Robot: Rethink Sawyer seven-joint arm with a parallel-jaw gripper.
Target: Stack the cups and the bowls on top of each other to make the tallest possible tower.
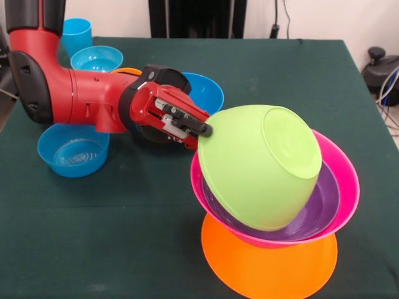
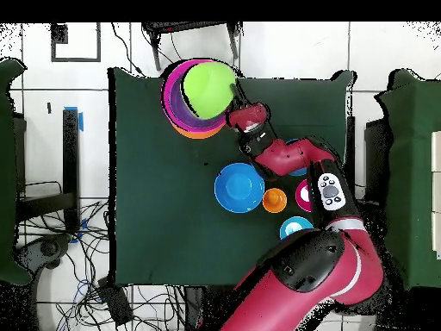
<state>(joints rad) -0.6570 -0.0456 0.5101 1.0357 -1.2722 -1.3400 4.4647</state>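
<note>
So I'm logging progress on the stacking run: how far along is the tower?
Done: the orange plate forms the base, with the pink bowl and purple bowl nested above. In hand: the gripper is at the rim of the green bowl, which is held tilted above the purple one. Left: the large blue bowl, the small blue bowls and the blue cup are unstacked.
</note>
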